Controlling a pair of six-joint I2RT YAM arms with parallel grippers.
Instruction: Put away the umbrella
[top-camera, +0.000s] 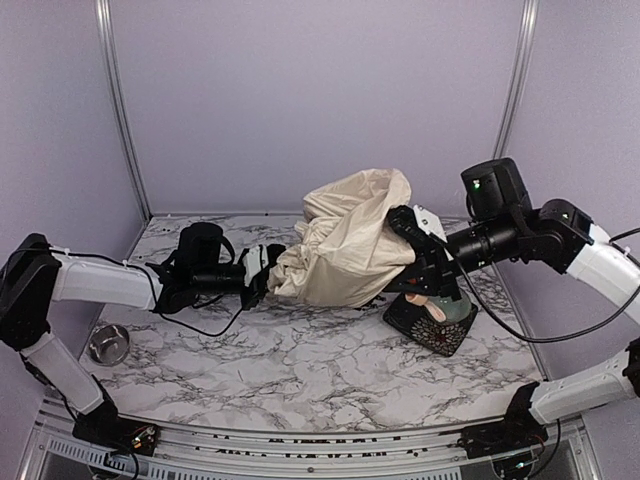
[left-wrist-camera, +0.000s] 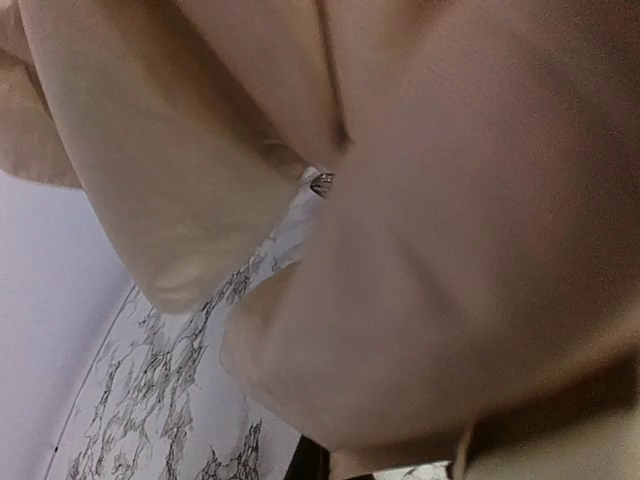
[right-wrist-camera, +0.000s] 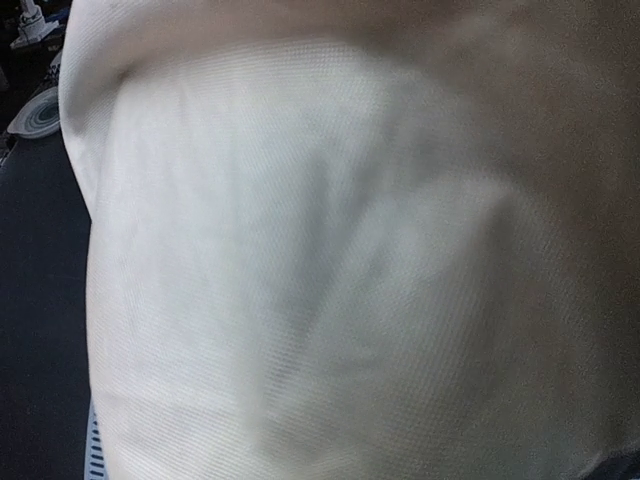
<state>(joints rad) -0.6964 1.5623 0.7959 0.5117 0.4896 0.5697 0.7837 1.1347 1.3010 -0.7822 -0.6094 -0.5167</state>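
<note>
The umbrella (top-camera: 345, 245) is a bunched mass of cream-beige fabric in the air above the marble table, held left to right between my two arms. My left gripper (top-camera: 262, 275) is pushed against its narrow left end, with its fingers buried in the folds. My right gripper (top-camera: 403, 232) holds the umbrella at the fabric's right side. Cream fabric (left-wrist-camera: 450, 250) fills the left wrist view, with one small metal rib tip (left-wrist-camera: 322, 183) showing. Pale fabric (right-wrist-camera: 330, 270) also fills the right wrist view. No fingers show in either wrist view. The shaft is hidden.
A black dotted object (top-camera: 432, 328) with a pale pinkish piece (top-camera: 430, 306) on it lies just under the right gripper. A small metal cup (top-camera: 108, 343) stands at the left front. Lilac walls close the back and sides.
</note>
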